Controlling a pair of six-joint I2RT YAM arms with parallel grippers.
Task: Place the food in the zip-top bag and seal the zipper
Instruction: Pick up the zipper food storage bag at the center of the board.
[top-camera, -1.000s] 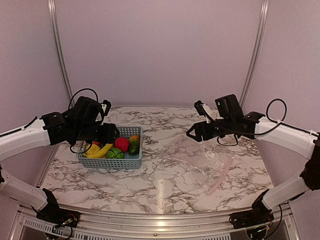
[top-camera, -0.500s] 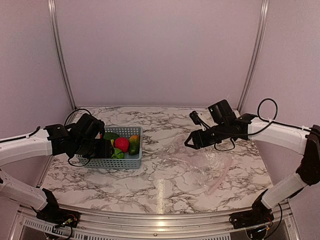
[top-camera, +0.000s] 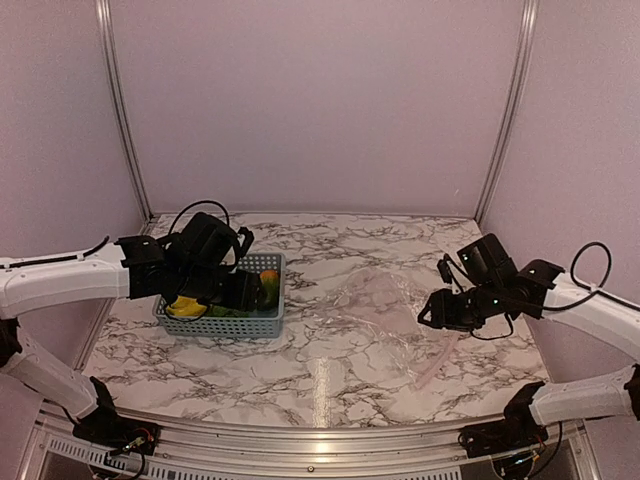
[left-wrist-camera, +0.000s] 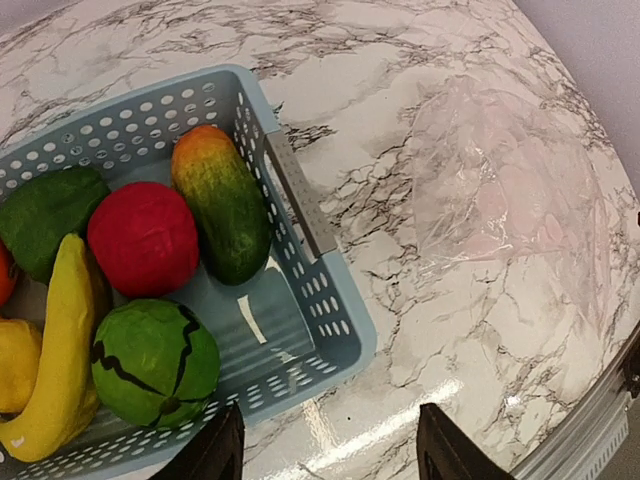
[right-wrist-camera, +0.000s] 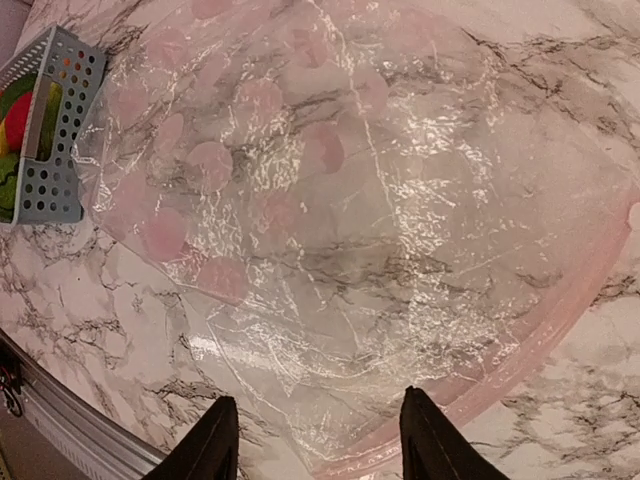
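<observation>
The food lies in a grey-blue basket (left-wrist-camera: 300, 200): a mango (left-wrist-camera: 222, 200), a red apple (left-wrist-camera: 143, 238), a green melon (left-wrist-camera: 155, 362), a banana (left-wrist-camera: 60, 360) and a green pepper (left-wrist-camera: 45, 215). My left gripper (left-wrist-camera: 335, 450) hangs open and empty over the basket's right corner. The clear zip-top bag (right-wrist-camera: 380, 200) lies flat and empty on the marble, right of the basket. Its pinkish zipper (right-wrist-camera: 560, 330) curves along the edge nearest my right gripper (right-wrist-camera: 318, 440), which is open just above that edge with nothing in it. From above, the left arm (top-camera: 210, 265) covers much of the basket.
The basket (top-camera: 225, 322) stands at the table's left, the bag (top-camera: 390, 310) in the middle right. Purple walls close in the back and sides. A metal rail (top-camera: 320, 430) runs along the near table edge.
My right arm has swung from the bag's far side to its right near edge and come down, its jaws narrowing somewhat. My left arm has shifted right over the basket.
</observation>
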